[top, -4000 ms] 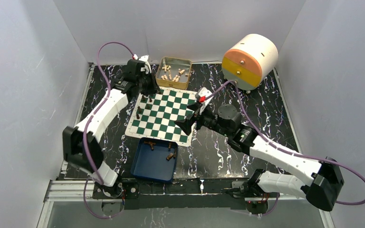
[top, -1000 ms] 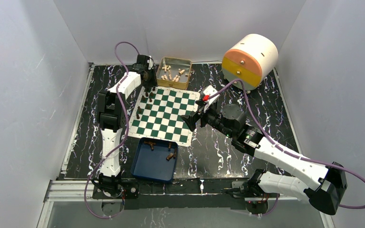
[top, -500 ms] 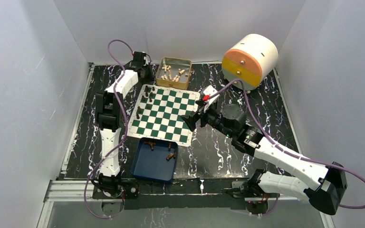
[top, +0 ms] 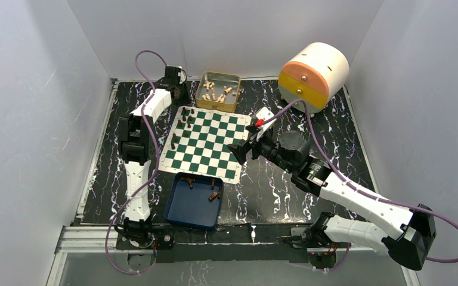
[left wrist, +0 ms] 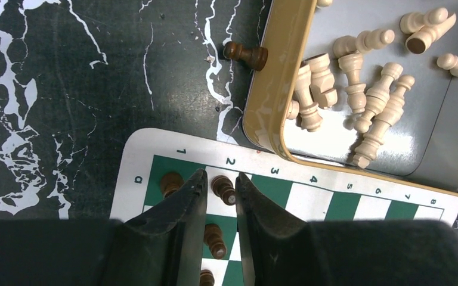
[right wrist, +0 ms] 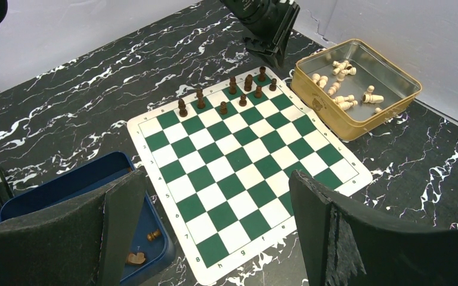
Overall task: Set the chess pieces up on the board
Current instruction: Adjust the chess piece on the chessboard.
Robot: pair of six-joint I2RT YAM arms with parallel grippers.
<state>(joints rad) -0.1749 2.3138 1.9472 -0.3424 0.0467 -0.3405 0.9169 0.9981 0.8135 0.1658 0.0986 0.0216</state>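
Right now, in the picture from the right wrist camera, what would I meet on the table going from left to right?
Blue tray → green-and-white board → gold tin.

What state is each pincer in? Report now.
Left pincer: barely open, narrow gap, nothing held.
Right pincer: wide open, empty.

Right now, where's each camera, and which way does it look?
Top: high up behind, looking down on the board; left arm and right arm show.
Left wrist: over the board's far corner, looking down; left end effector shows.
Right wrist: beside the board's right edge, looking across; right end effector shows.
All share the board and tin.
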